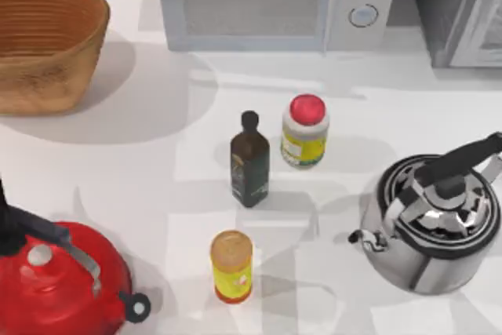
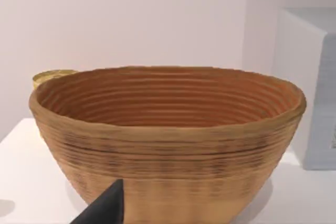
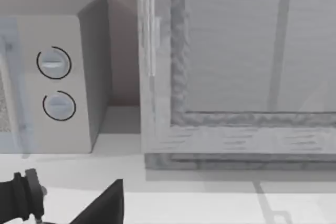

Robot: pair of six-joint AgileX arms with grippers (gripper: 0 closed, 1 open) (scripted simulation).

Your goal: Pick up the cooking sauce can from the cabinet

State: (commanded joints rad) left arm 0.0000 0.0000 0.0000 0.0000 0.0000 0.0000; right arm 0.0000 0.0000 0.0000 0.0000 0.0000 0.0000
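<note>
The cabinet (image 1: pixel 463 13) stands far right, just beside the microwave (image 1: pixel 274 1); left hand (image 2: pixel 107 208) and right hand (image 3: pixel 105 205) grips: both empty.

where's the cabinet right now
In the top view, the cabinet sits at the table's far right corner, just right of the microwave, behind the silver kettle.

Bright, even light falls across the white table (image 1: pixel 157 194), with soft overlapping shadows spreading from the woven basket (image 1: pixel 43 45), the dark bottle (image 1: pixel 249 161) and the steel kettle (image 1: pixel 439 221). The kettle's polished body carries sharp mirror highlights. The cabinet (image 3: pixel 236 66) door looks hazy and washed out from the right wrist.
</note>
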